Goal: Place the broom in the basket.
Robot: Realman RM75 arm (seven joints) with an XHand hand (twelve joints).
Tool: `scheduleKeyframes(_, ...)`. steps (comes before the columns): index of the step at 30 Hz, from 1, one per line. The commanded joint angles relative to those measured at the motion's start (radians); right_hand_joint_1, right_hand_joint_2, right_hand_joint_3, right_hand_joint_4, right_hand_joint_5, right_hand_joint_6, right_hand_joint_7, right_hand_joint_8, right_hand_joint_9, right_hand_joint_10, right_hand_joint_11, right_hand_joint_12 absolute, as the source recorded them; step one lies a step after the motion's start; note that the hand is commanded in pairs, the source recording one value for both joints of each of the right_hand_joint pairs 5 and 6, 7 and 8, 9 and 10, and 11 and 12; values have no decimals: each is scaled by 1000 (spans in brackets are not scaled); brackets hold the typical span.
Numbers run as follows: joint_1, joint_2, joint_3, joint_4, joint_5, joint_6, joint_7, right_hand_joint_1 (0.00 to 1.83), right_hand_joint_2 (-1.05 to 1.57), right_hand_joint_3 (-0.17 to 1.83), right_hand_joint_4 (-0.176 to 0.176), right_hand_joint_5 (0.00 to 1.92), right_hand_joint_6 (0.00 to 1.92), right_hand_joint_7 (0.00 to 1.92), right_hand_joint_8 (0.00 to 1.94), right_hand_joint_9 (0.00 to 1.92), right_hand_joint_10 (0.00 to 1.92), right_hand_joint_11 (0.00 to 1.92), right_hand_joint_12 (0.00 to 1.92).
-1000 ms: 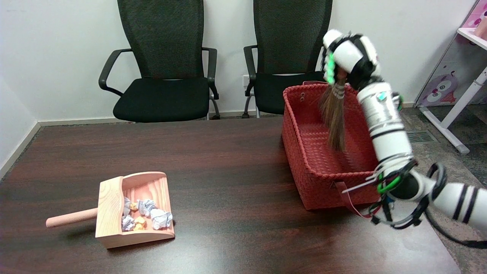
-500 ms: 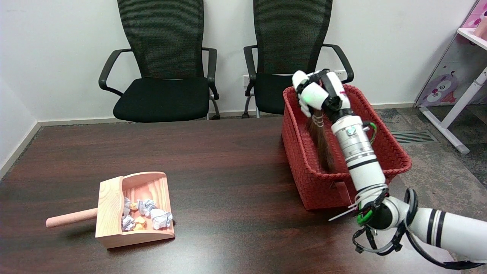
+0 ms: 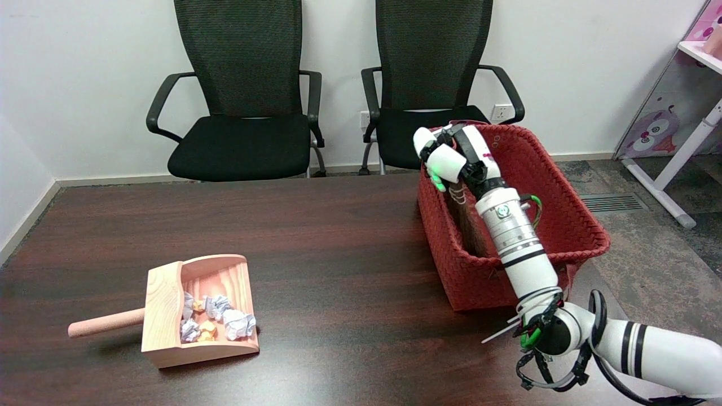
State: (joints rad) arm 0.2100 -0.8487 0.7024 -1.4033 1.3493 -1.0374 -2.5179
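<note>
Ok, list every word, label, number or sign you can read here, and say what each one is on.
No text can be read anywhere in this picture.
Round mark on the right arm's wrist: too small to read.
Small tag on the red basket's near wall: too small to read.
Pink panel with a cartoon bear at the right edge: picture only, no legible words.
</note>
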Motion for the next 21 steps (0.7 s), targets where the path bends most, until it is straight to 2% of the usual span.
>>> scheduleKeyframes(1, -4, -23, -17, 23, -29, 3, -2, 819, 1059, 1833, 176, 1920, 1920, 1920, 1920, 1920, 1920, 1920, 1920)
scheduleKeyframes(2, -4, -23, -17, 23, -29, 5, -2, 795, 938, 1833, 176, 1920, 1920, 1920, 1920, 1920, 1920, 1920, 1920)
scheduleKeyframes(4, -4, -23, -17, 23, -29, 7, -2, 779, 854, 1830, 176, 1920, 1920, 1920, 1920, 1920, 1920, 1920, 1920)
scheduleKeyframes(5, -4, -23, -17, 23, -29, 8, -2, 762, 810, 1714, 176, 1920, 1920, 1920, 1920, 1920, 1920, 1920, 1920)
scheduleKeyframes(7, -4, -23, -17, 23, -29, 8, -2, 746, 781, 1598, 176, 1920, 1920, 1920, 1920, 1761, 1761, 1920, 1920)
scheduleKeyframes(10, -3, -23, -16, 20, -29, 8, -2, 737, 740, 1515, 176, 1801, 1801, 1801, 1801, 1544, 1544, 1879, 1879)
scheduleKeyframes(11, -3, -23, -15, 19, -29, 8, -2, 736, 735, 1502, 176, 1753, 1753, 1753, 1753, 1486, 1486, 1836, 1836)
scheduleKeyframes(12, -3, -23, -13, 16, -29, 8, -2, 735, 720, 1476, 176, 1625, 1625, 1625, 1625, 1310, 1310, 1686, 1686)
scheduleKeyframes(13, -3, -23, -11, 14, -33, 6, -1, 735, 705, 1460, 176, 1553, 1553, 1553, 1553, 1214, 1214, 1574, 1574)
scheduleKeyframes(15, -3, -23, -7, 13, -44, 4, 2, 731, 662, 1393, 176, 1333, 1333, 1333, 1333, 986, 986, 1423, 1423)
scheduleKeyframes(17, -3, -23, -3, 12, -50, 4, 3, 728, 660, 1343, 176, 1238, 1238, 1238, 1238, 828, 828, 1244, 1244)
scheduleKeyframes(18, -3, -22, -2, 11, -50, 7, 5, 725, 669, 1305, 58, 1194, 1194, 1194, 1194, 767, 767, 1157, 1157)
scheduleKeyframes(19, -3, -21, -1, 9, -50, 8, 5, 725, 674, 1283, 20, 1153, 1153, 1153, 1153, 727, 727, 1092, 1092)
scheduleKeyframes(21, -3, -21, -1, 4, -50, 8, 5, 725, 674, 1258, -4, 1094, 1094, 1094, 1094, 673, 673, 988, 988)
